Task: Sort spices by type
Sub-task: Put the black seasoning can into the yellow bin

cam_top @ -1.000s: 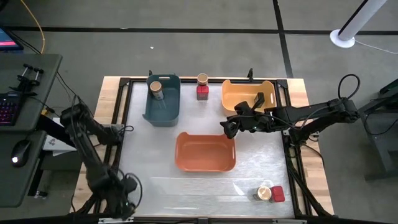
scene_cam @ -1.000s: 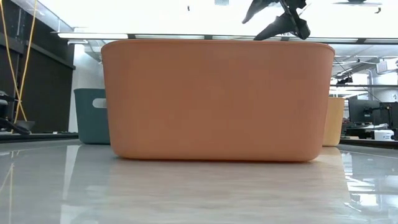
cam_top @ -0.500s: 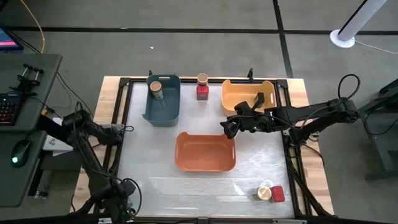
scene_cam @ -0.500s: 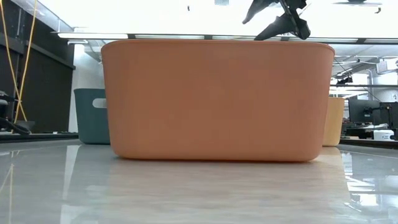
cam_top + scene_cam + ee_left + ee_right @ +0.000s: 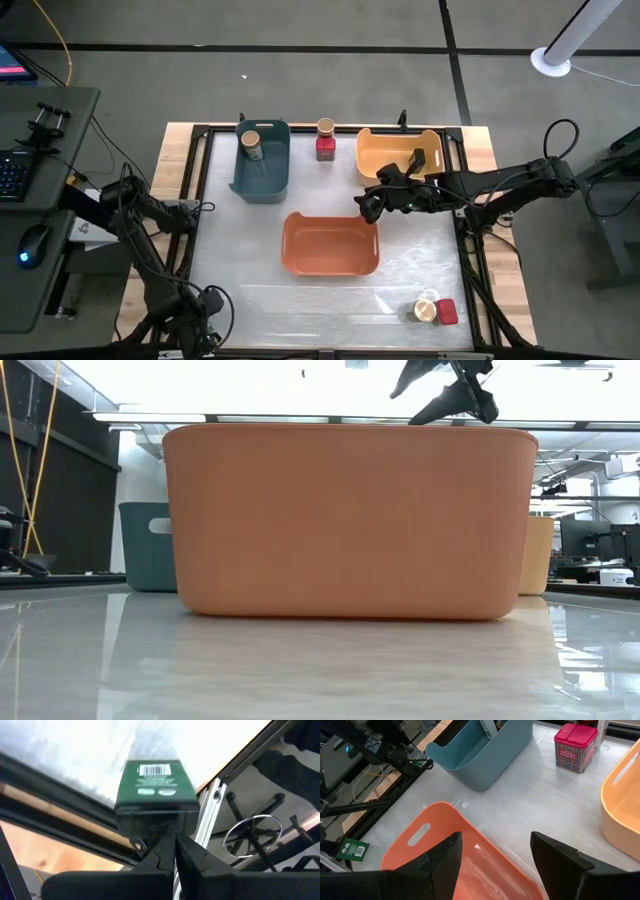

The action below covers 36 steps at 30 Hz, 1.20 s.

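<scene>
My left gripper (image 5: 208,300) hangs shut over the table's near left corner. A dark blocky container with a green label (image 5: 155,790) lies just beyond its fingertips on the table's edge, and it also shows in the right wrist view (image 5: 352,849). My right gripper (image 5: 370,205) (image 5: 495,865) is open and empty above the orange bin's far right corner. One tan-lidded jar (image 5: 250,143) stands in the blue bin. Another jar (image 5: 326,127) and a red tin (image 5: 325,148) (image 5: 575,747) stand at the far edge. A third jar (image 5: 425,311) and a red tin (image 5: 446,312) sit near right. My left gripper's shut fingertips (image 5: 175,845) end right at the dark container's near end (image 5: 152,825). Whether they touch it I cannot tell.
The orange bin (image 5: 330,243) (image 5: 350,520) sits mid-table. The blue bin (image 5: 262,160) and the yellow bin (image 5: 398,155) stand along the far edge, and part of my right arm shows over the yellow one. Bare table lies between the orange bin and the near edge.
My left arm's elbow has shifted a little toward the near edge while its gripper stays at the near left corner. My right arm and all the containers have kept still.
</scene>
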Motion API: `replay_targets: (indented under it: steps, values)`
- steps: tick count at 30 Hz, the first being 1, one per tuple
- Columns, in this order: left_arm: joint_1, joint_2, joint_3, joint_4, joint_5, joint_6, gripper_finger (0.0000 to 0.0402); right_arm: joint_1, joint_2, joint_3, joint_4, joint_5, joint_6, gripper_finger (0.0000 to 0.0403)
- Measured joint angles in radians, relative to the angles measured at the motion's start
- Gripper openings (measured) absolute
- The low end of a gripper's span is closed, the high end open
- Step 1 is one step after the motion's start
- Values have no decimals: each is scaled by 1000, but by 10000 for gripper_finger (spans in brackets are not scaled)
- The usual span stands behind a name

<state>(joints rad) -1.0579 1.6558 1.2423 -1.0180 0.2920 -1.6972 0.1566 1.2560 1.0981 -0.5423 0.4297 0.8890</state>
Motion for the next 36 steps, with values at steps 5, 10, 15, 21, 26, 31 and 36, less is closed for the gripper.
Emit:
replay_targets:
  steps: [5, 10, 15, 21, 26, 31, 36]
  values:
    - [0, 0, -1, -17, -8, 49, 0, 0, 0, 0, 0, 0, 0, 232]
    - [0, 0, -24, -2, -11, 61, 0, 0, 0, 0, 0, 0, 0, 232]
    - [0, 0, -36, 16, -15, 108, 0, 0, 0, 0, 0, 1, 0, 232]
    - [-1, 3, -35, 7, -60, 227, 0, 0, 0, 0, 0, 3, 0, 232]
    - [15, 3, -35, -66, -127, 327, 0, 0, 0, 0, 0, 4, 0, 232]
    - [53, 4, -36, -140, -194, 402, 0, 0, 0, 0, 0, 4, 0, 232]
    - [111, 5, -37, -202, -306, 484, 0, 0, 0, 0, 0, 3, 0, 232]
